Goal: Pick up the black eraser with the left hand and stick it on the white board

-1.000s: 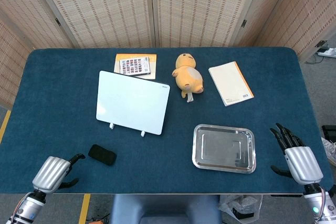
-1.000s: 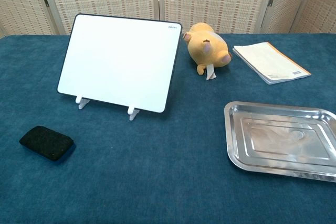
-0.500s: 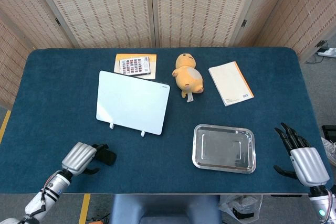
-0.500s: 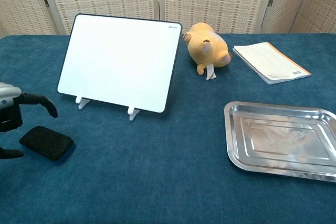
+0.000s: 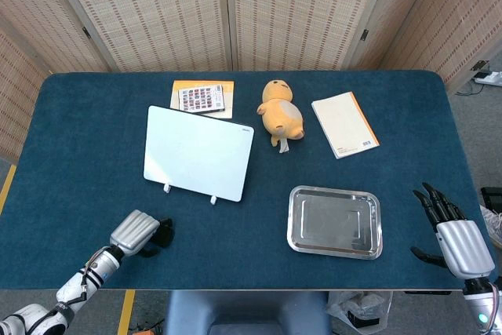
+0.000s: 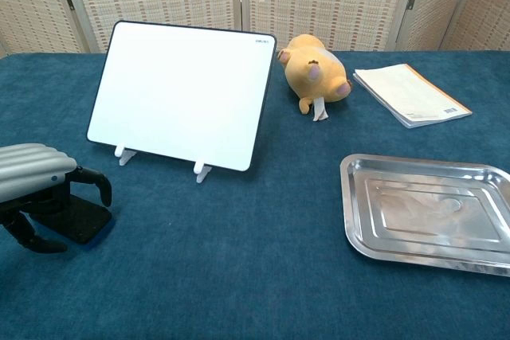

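Now that the left hand has come in from the near left edge over the last second, it sits right on top of the eraser, fingers curled down over its far side and thumb low on the near side. Whether they already pinch it I cannot tell; the eraser lies flat on the table, mostly hidden under the palm. That puts the task at the grasp itself, with lift and carry not yet begun. Just beyond, to the far right of the hand, the board stands tilted on its feet, its face bare. Well apart at the near right edge, the right hand hangs with fingers spread, holding nothing.
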Motion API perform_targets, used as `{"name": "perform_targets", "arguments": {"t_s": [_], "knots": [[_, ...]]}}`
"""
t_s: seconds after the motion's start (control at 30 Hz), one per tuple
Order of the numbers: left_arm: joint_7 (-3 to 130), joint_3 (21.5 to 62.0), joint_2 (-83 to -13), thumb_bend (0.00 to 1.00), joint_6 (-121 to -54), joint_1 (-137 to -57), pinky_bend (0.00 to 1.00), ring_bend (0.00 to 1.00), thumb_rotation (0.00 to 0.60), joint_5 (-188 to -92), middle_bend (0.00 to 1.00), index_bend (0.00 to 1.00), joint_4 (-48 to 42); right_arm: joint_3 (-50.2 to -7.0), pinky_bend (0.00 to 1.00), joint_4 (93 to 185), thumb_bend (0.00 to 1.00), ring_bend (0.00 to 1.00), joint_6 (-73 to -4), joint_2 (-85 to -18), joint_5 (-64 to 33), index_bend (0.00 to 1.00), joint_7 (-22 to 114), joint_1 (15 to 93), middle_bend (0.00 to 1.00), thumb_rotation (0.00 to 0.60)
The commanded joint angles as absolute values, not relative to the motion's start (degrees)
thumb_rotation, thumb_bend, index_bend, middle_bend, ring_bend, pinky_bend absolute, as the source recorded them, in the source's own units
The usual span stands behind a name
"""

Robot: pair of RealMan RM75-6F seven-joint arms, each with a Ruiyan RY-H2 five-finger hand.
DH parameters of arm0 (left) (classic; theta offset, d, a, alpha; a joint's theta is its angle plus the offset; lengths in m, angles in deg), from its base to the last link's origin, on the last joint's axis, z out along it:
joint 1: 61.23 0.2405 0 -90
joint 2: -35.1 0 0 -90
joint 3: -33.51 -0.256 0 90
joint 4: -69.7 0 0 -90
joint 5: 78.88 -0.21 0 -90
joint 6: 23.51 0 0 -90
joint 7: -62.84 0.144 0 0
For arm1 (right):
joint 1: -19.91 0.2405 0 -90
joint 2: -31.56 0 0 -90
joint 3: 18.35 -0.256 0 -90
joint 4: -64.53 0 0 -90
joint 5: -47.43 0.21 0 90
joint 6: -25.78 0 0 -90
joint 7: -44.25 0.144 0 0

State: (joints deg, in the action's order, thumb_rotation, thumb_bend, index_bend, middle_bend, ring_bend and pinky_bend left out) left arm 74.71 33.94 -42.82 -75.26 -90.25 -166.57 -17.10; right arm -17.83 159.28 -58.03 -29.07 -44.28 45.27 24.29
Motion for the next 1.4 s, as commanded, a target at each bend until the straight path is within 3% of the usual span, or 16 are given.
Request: {"name": "perform_targets", "arguments": {"t_s": [0.03, 0.5, 0.93, 1.17, 1.4], "knots": [[72.9, 33.8, -42.9, 0.22, -75.6, -90.9, 1.0, 1.0, 0.6, -166.8, 1.0, 0.36, -16.3, -17.9, 0.22, 159.3, 0.15, 0.07, -57.7, -29.1, -44.1, 0.0, 45.0, 24.4, 0.0, 0.6], [71.4, 32.9, -43.8, 0.22, -74.9, -92.7, 1.0, 1.0, 0.6, -165.7, 1.0, 0.39, -12.8, -18.0, 0.22, 159.6, 0.15, 0.07, -57.1, -29.2, -43.5, 0.0, 44.0, 24.6, 0.0, 0.6], [70.8, 32.3, -45.1, 0.23, -76.8, -92.7, 1.0, 1.0, 0.6, -165.4, 1.0, 0.55, -9.9, -18.0, 0.22, 159.8, 0.15, 0.07, -56.8, -29.4, -43.4, 0.0, 43.3, 24.7, 0.0, 0.6], [78.2, 32.4, -43.8, 0.25, -83.1, -91.0, 1.0, 1.0, 0.6, -167.2, 1.0, 0.6, -11.6, -17.9, 0.22, 159.8, 0.15, 0.07, -57.0, -29.4, -43.8, 0.0, 43.4, 24.6, 0.0, 0.6], [85.8, 36.2, -47.5, 0.26, -98.9, -87.3, 1.0, 1.0, 0.6, -171.0, 1.0, 0.64, -12.2, -17.3, 0.22, 159.6, 0.15, 0.07, -58.7, -28.8, -45.4, 0.0, 45.7, 23.9, 0.0, 0.6]]}}
